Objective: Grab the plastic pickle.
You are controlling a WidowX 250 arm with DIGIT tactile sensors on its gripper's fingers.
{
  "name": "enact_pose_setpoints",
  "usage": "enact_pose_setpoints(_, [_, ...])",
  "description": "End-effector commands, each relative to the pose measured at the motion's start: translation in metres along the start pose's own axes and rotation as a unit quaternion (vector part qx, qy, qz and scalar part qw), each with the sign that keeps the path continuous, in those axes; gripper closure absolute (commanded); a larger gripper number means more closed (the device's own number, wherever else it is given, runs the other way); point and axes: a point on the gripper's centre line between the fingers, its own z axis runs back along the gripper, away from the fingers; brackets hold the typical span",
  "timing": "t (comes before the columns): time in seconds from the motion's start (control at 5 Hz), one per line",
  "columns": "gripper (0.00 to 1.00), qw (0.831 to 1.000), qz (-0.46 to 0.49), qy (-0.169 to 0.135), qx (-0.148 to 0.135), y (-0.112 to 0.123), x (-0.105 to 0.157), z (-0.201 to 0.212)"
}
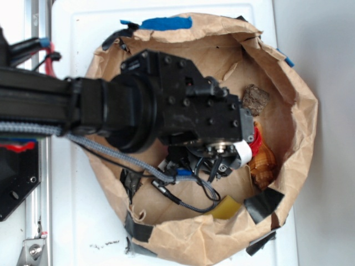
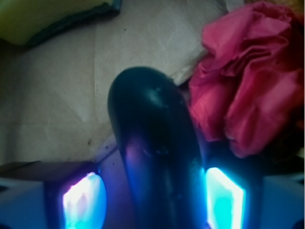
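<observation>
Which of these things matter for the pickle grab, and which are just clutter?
Job:
- plastic pickle, lying between the glowing fingers
- gripper, straddling it; contact unclear

Clutter:
- red fabric flower, right beside the pickle
- yellow sponge
- brown lump
- orange-brown seashell
- paper bag

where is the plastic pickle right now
In the wrist view the plastic pickle lies on brown paper between the gripper fingers, the red flower just right of it.
</observation>
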Motion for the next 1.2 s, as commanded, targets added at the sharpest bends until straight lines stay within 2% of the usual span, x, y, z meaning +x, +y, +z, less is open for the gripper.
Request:
enact_pose_setpoints(0.0, [1.00, 1.000, -0.011, -0.027, 0.005, -0.001, 0.011, 0.016])
enact_pose_setpoints(0.4, [1.00, 0.998, 0.031, -0.031, -0.037, 0.010, 0.004, 0.051])
enact_pose_setpoints(0.6, [1.00, 0.991, 0.107, 0.008, -0.080, 0.016, -0.007, 0.085])
enact_pose_setpoints(0.8, [1.00, 0.966, 0.233, 0.040, -0.106, 0.029, -0.021, 0.122])
enact_pose_setpoints(1.0, [1.00, 0.921, 0.356, 0.082, -0.131, 0.030, -0.031, 0.140])
